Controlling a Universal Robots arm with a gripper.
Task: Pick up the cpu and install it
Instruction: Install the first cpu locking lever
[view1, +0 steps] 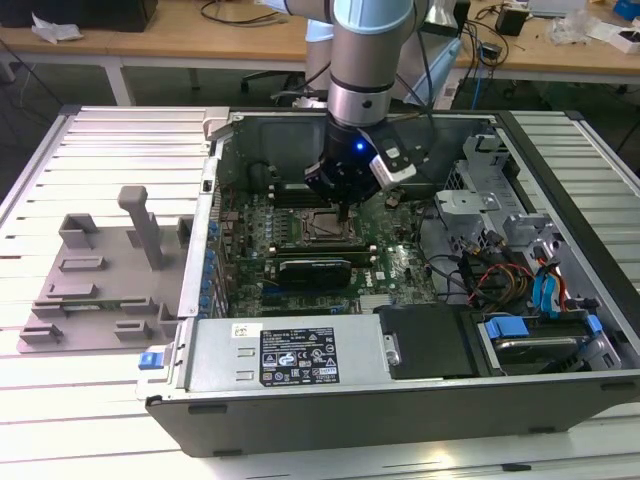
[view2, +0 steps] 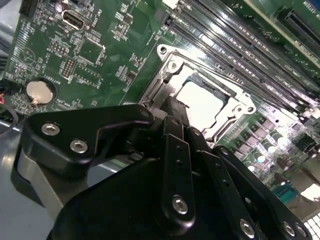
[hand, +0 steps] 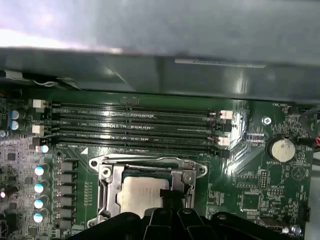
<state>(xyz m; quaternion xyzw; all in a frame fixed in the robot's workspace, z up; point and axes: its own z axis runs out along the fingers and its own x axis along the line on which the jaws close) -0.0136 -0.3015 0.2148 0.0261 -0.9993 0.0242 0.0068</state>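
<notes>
With fingers together, the gripper (view2: 172, 107) hangs over the cpu (view2: 202, 102) in its socket (hand: 107, 187); pressing should stay gentle and level.

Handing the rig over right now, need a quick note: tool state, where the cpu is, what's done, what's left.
Tool: fingers together, tips down at the edge of the socket inside the open PC case; they aren't pinching the chip.
CPU: pale silvery square lying inside the socket frame on the motherboard, in both wrist views.
Grey tray: on the table at the exterior view's left, no chip visible on it.
Done: cpu picked up and brought into the socket.
Left: confirm it sits flat, back the arm out.
</notes>
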